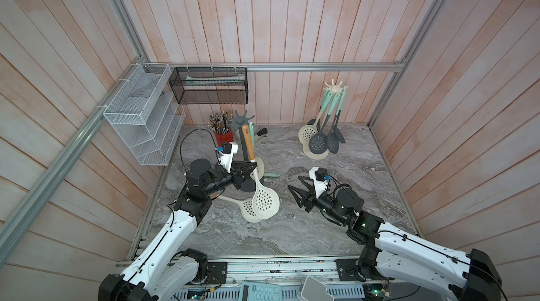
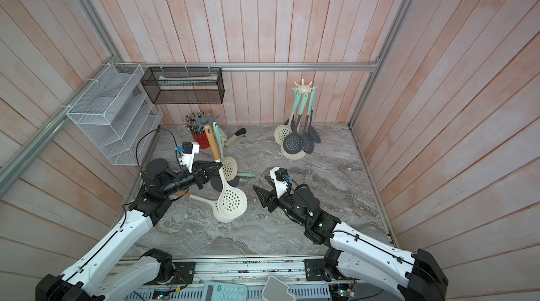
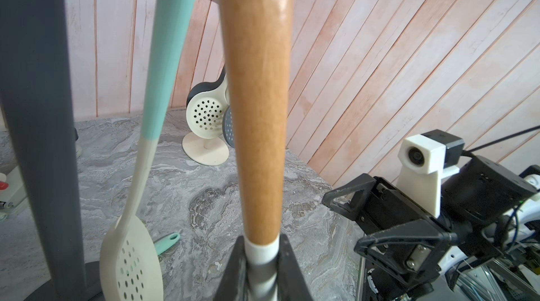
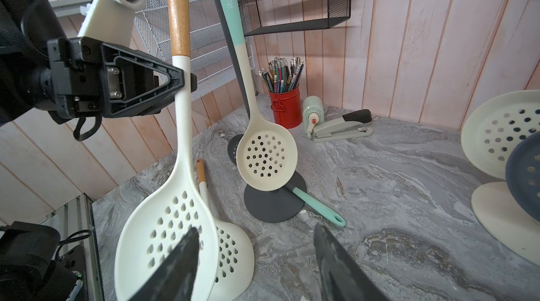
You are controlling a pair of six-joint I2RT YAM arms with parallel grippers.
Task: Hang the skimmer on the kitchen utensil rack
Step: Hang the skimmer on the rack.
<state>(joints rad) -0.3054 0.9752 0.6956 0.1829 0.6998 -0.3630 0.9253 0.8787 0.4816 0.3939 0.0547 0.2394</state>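
Just beside the pole of the grey rack [image 1: 242, 146], the wood-handled skimmer [image 1: 264, 200] hangs upright, clear of the worktop [image 1: 263, 241]. The left hand [image 1: 253, 165] is clamped on its white neck below the wood. There are two such skimmers: the second skimmer [image 1: 247, 211] lies flat beneath its head. There are two racks; the cream rack [image 1: 314, 155] stands farther back. Their hook crowns show only in both top views, and the handle lettering only in the right wrist view. The right hand [image 1: 294, 182], spread and empty, hovers near the head.
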